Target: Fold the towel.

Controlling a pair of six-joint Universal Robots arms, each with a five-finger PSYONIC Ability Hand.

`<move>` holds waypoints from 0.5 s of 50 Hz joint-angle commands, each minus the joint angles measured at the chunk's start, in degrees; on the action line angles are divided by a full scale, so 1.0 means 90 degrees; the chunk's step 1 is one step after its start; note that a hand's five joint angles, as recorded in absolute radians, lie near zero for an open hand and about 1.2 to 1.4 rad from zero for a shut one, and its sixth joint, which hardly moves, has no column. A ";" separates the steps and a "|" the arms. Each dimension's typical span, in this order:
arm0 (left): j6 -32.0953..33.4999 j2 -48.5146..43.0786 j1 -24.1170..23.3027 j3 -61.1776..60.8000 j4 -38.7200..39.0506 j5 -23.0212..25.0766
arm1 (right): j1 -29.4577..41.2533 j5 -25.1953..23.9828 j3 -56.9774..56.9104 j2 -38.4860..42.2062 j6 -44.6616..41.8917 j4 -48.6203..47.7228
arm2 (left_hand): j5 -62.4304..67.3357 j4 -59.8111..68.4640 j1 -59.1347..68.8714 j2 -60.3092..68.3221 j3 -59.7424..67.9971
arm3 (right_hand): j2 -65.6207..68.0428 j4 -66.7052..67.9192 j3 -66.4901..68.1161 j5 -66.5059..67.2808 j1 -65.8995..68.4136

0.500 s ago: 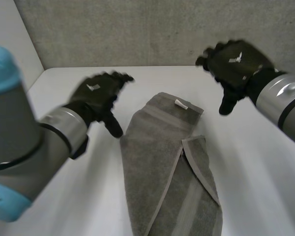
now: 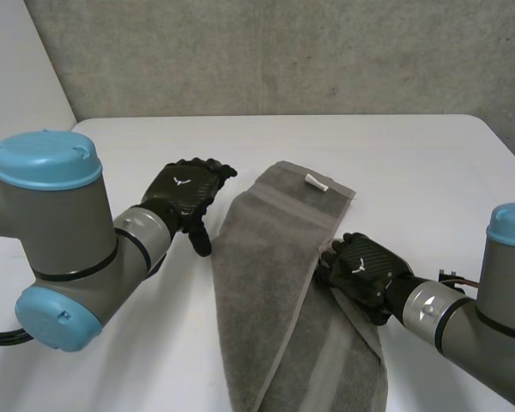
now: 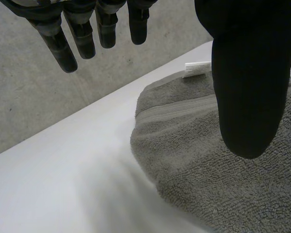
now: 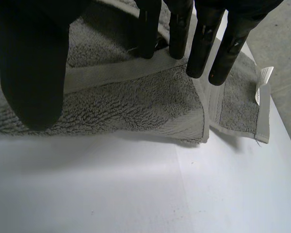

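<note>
A grey towel (image 2: pixel 275 257) lies folded lengthwise on the white table (image 2: pixel 412 163), with a white tag (image 2: pixel 316 182) at its far end. My left hand (image 2: pixel 182 193) hovers open just beside the towel's far left edge. In the left wrist view its thumb (image 3: pixel 250 73) hangs over the towel (image 3: pixel 194 165), near the tag (image 3: pixel 198 69), and holds nothing. My right hand (image 2: pixel 360 268) rests open on the towel's right edge, at the corner of a turned-over flap. Its straight fingertips (image 4: pixel 203 48) touch a woven band of the towel (image 4: pixel 136 102), with the thumb (image 4: pixel 31 63) apart.
A concrete wall (image 2: pixel 283 51) runs behind the table's far edge. Bare white table (image 4: pixel 136 194) lies to the right of the towel, and more bare table (image 3: pixel 63 184) to its left. The towel's near end runs toward the table's front.
Both hands have come down from above the table. The right hand moved from the far right onto the towel's right edge; the left sank almost in place beside the towel's far left edge.
</note>
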 commanded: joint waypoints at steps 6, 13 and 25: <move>-0.0015 -0.0016 -0.0058 -0.0078 0.0011 -0.0001 | -0.0065 -0.0276 0.0001 0.0206 0.0054 -0.0413 | -0.0163 0.0060 0.0040 0.0061 0.0049 | 0.4082 0.3980 0.3970 0.4014 0.4330; 0.0015 -0.0055 -0.0155 -0.0078 0.0060 0.0008 | -0.0298 0.0005 -0.0281 0.0293 0.0181 -0.0745 | -0.0139 0.0083 0.0064 0.0085 0.0072 | 0.6636 0.6534 0.6524 0.6568 0.6884; 0.0063 -0.0846 -0.0497 0.0254 0.0392 0.0536 | -0.0855 0.0739 -0.0633 -0.0262 0.1332 -0.0687 | 0.0104 0.0327 0.0307 0.0328 0.0315 | 0.3867 0.3765 0.3755 0.3799 0.4115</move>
